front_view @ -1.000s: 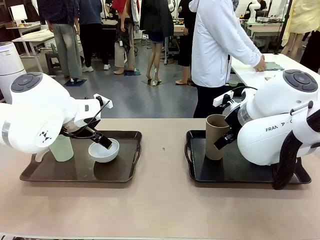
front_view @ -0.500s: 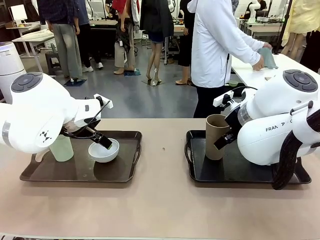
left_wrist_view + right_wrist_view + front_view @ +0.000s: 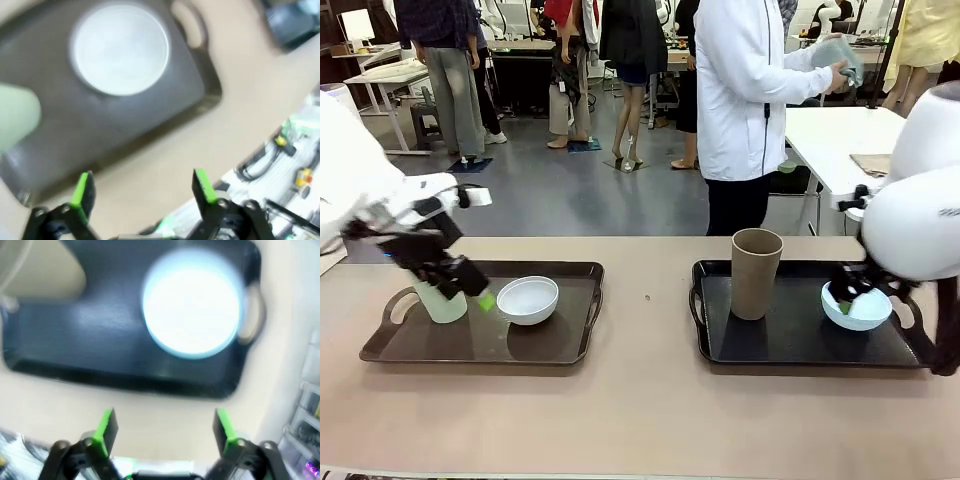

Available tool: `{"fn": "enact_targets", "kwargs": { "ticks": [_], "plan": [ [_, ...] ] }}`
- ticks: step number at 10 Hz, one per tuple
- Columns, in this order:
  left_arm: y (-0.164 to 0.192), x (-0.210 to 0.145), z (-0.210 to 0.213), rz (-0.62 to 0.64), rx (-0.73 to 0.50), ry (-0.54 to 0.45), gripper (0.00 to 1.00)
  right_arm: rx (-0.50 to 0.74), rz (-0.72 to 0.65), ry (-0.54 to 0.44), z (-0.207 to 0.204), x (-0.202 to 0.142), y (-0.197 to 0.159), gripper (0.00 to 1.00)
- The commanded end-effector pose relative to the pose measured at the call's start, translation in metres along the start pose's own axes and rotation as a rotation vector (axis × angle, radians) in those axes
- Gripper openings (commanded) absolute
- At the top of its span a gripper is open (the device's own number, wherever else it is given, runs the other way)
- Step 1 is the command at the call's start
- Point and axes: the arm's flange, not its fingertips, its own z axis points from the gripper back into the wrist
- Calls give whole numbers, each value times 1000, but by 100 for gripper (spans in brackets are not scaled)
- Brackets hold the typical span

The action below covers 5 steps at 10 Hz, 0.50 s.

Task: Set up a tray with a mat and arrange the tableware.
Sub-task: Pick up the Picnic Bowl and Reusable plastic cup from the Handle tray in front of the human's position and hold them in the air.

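Note:
On the left dark tray [image 3: 560, 350] stand a white bowl [image 3: 527, 299] and a pale green cup [image 3: 438, 305]. My left gripper [image 3: 472, 288] hangs open just in front of that cup, holding nothing. In the left wrist view the white bowl [image 3: 119, 48] and the cup [image 3: 17, 117] lie beyond the open left gripper [image 3: 142, 187]. The right tray [image 3: 780, 340] carries a brown cup [image 3: 756, 272] and a light blue bowl [image 3: 857, 308]. My right gripper [image 3: 850, 292] hovers open over the bowl's near rim. The right wrist view looks down on the blue bowl [image 3: 191, 310] above the open right gripper [image 3: 165, 431]. A person holds a teal mat [image 3: 838, 52] up.
The person in a white coat [image 3: 745, 90] stands at the table's far side, turned toward a white side table [image 3: 820, 135] with a beige cloth [image 3: 876, 163] on it. Bare tabletop [image 3: 645, 300] separates the two trays.
Both arms have drawn back toward the picture's sides, uncovering the light blue bowl and the white bowl. The person has lifted the teal mat off the side table.

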Motion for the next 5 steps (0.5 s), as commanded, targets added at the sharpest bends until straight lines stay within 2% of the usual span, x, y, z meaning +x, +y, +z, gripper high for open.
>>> {"fn": "enact_targets", "kwargs": {
  "ticks": [1, 2, 3, 4, 5],
  "plan": [
    [-24, -94, 13, 74, -34, 128, 100, 128, -10, 162, 5, -98, -1, 100],
    [-28, -103, 22, 129, 38, 98, 100, 118, 26, 99, 7, -97, 10, 100],
    [-3, -24, 18, 39, -35, 77, 100, 40, -12, 105, 14, -27, -3, 100],
    [-3, -24, 18, 39, -35, 77, 100, 40, -12, 105, 14, -27, -3, 100],
    [-11, -48, 43, 87, -21, 111, 100, 77, 3, 141, 34, -49, 3, 100]
  ]
}}
